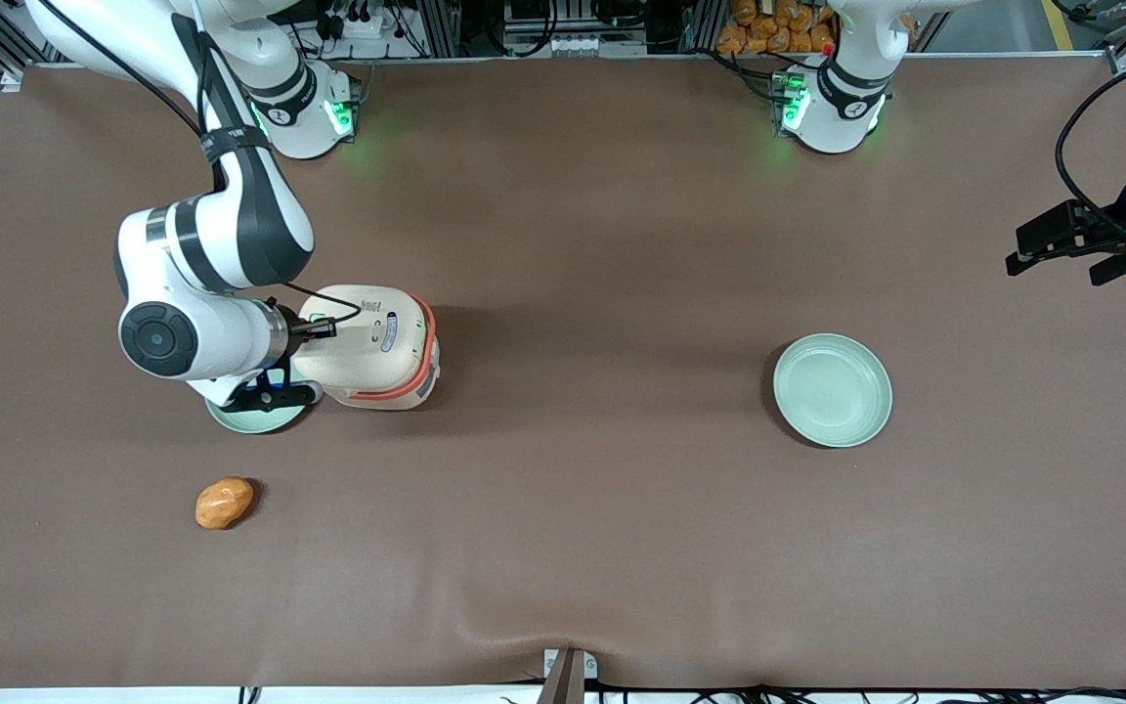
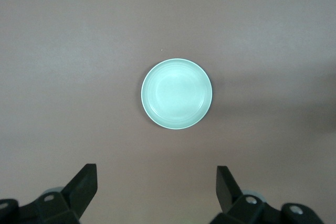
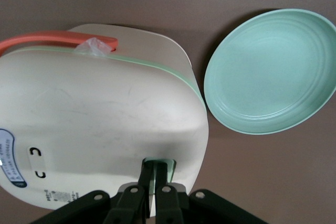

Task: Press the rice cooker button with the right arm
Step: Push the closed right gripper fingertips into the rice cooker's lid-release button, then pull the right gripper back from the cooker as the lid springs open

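Note:
The cream rice cooker (image 1: 377, 347) with its orange-red band stands on the brown table toward the working arm's end. In the right wrist view its lid (image 3: 100, 119) fills much of the frame. The pale green button (image 3: 170, 165) sits at the lid's edge. My right arm (image 1: 216, 244) reaches down over the cooker. Its gripper (image 1: 321, 328) is shut, with the two fingers side by side. In the right wrist view the gripper (image 3: 154, 167) has its tips on the button, covering most of it.
A pale green plate (image 1: 255, 418) lies beside the cooker, partly under the wrist, and shows in the right wrist view (image 3: 270, 72). A second plate (image 1: 832, 389) lies toward the parked arm's end. An orange bun-like lump (image 1: 224, 503) lies nearer the front camera.

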Available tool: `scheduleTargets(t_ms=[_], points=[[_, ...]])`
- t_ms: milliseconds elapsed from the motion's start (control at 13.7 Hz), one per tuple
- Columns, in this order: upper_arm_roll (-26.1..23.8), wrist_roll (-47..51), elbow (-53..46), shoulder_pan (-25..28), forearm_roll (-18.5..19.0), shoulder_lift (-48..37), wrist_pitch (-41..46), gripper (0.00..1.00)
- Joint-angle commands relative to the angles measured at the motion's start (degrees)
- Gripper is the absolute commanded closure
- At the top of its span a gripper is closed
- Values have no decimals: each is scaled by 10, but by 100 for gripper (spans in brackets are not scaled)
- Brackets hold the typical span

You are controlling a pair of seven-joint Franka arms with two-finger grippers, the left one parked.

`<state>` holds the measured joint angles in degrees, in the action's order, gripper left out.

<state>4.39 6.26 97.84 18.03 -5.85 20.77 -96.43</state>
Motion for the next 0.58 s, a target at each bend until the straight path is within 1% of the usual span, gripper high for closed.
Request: scheduleTargets(t_ms=[0,219,292,365,438,510], points=[[4,2,-31,3,-6,-10,34,89],[4,2,-61,3,-7,-24,80,84],[4,2,-77,3,-8,-28,97,80],[4,2,-95,3,-7,-30,115,73],[4,2,-108,3,-7,-36,127,62],[4,3,-115,3,-7,-47,128,43]])
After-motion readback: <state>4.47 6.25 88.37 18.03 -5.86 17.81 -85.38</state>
